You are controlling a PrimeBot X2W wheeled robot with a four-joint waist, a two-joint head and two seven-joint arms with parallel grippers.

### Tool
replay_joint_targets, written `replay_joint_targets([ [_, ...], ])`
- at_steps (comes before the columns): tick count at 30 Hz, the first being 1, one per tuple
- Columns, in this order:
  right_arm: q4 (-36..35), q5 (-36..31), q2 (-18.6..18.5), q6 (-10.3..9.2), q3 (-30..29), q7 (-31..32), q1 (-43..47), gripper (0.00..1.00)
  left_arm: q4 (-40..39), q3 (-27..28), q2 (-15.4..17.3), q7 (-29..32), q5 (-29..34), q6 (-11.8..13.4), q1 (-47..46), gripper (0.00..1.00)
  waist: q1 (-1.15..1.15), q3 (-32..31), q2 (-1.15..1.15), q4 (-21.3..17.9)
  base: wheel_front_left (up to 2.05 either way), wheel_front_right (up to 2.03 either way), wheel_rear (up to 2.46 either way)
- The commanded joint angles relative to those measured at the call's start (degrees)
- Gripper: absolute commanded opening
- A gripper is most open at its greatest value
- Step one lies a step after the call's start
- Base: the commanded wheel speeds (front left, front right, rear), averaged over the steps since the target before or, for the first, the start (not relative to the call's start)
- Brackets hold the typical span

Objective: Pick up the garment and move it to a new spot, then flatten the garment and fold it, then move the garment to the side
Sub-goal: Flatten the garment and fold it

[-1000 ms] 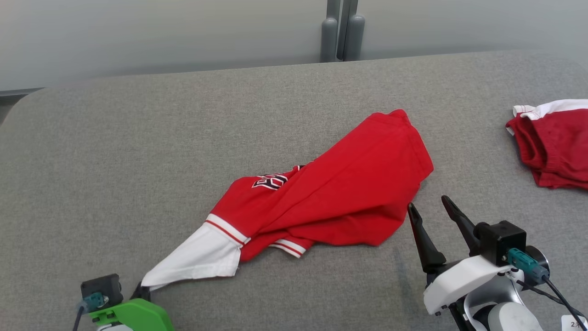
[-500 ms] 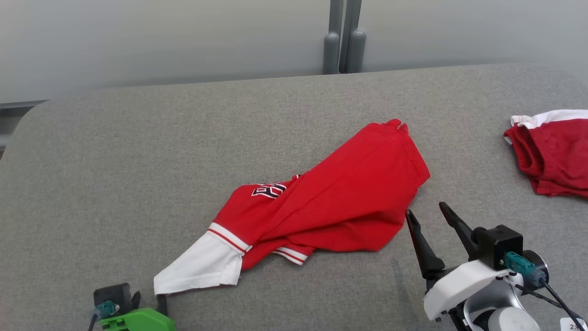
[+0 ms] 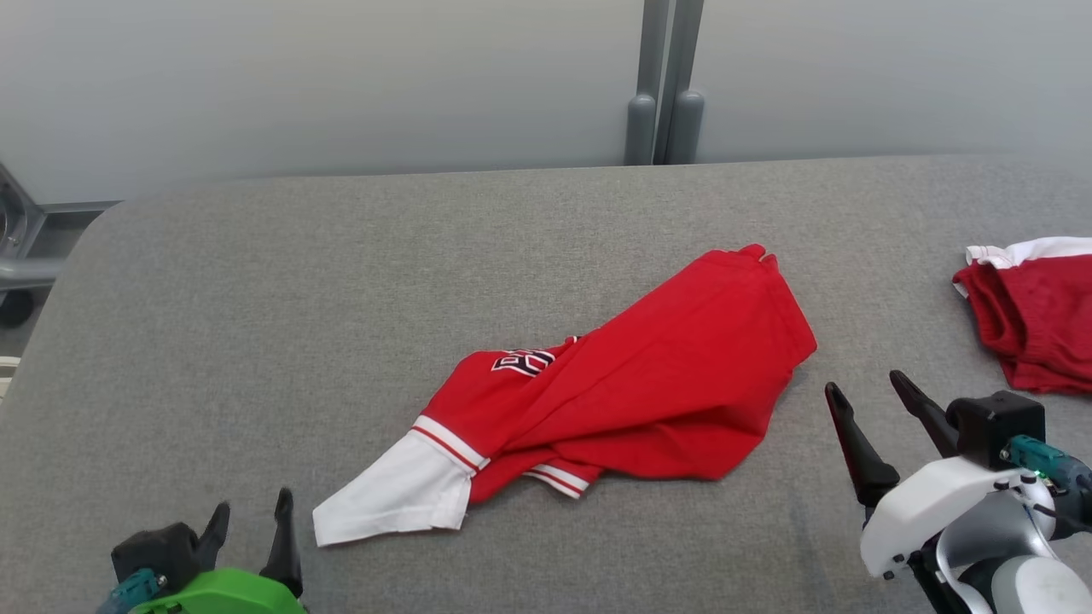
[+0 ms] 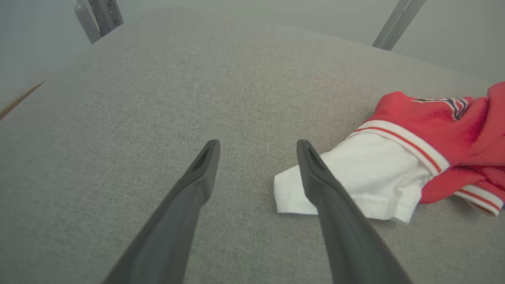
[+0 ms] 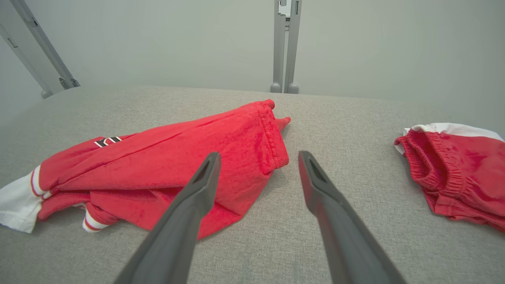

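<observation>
One soft, limp heap of red garment [image 3: 648, 384] midway across grey table [image 3: 256, 298], sure to sag; best pinched at white end [image 3: 392, 503] near left and hem [image 3: 789, 298] far right. Left gripper [image 3: 253, 501] spread, empty, just beside white end; right gripper [image 3: 863, 383] gaping too, near hem

Lettering [image 3: 522, 362]: on the garment [image 3: 648, 384] ahead of the left tool [image 3: 253, 501]; partly tucked under a fold and too small to read.
White sleeve [image 4: 367, 185]: in the left wrist view, the left tool's finger nearer the garment covers part of its end; touching or apart cannot be told.
Garment's far end: cut off by the left wrist view's edge.
Second red garment [image 3: 1045, 315]: right of the right tool [image 3: 864, 382]; cut off by the picture's edge.
Left tool's body: cut off by the head view's bottom edge.
</observation>
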Motion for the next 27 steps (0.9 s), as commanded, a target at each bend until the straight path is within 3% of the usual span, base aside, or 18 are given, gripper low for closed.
replay_joint_targets([
  [1,-0.7,0.7,-0.5,-0.06,-0.8,2.0,-0.5,1.00,-3.4,0.6,0.2,-2.4,-0.2,-1.2,0.6,1.00,0.00,-0.4,0.00,1.0,0.00,0.00,0.00],
  [5,-1.4,1.7,-1.3,-0.05,-1.5,8.9,-3.5,1.00,-10.2,0.1,-1.2,-8.1,0.2,-5.0,-0.3,1.00,0.00,-0.3,0.00,2.1,0.00,0.00,0.00],
  [12,1.5,2.6,-2.5,-0.05,-2.1,21.3,-12.5,1.00,-13.0,-3.5,-3.4,-11.9,6.1,-7.9,-2.7,1.00,0.00,1.0,0.00,3.8,0.00,0.00,0.00],
  [17,5.8,0.9,-3.0,-0.07,-4.2,29.0,-20.1,1.00,-13.5,-5.4,-3.8,-12.4,9.7,-8.6,-3.7,1.00,0.00,2.9,0.00,5.0,0.00,0.00,0.00],
  [27,15.5,-0.9,-1.0,-0.04,-9.4,35.0,-31.8,1.00,-14.6,-7.4,-3.8,-12.5,13.7,-8.2,-6.2,1.00,0.00,8.8,0.00,8.2,0.00,0.00,0.00],
])
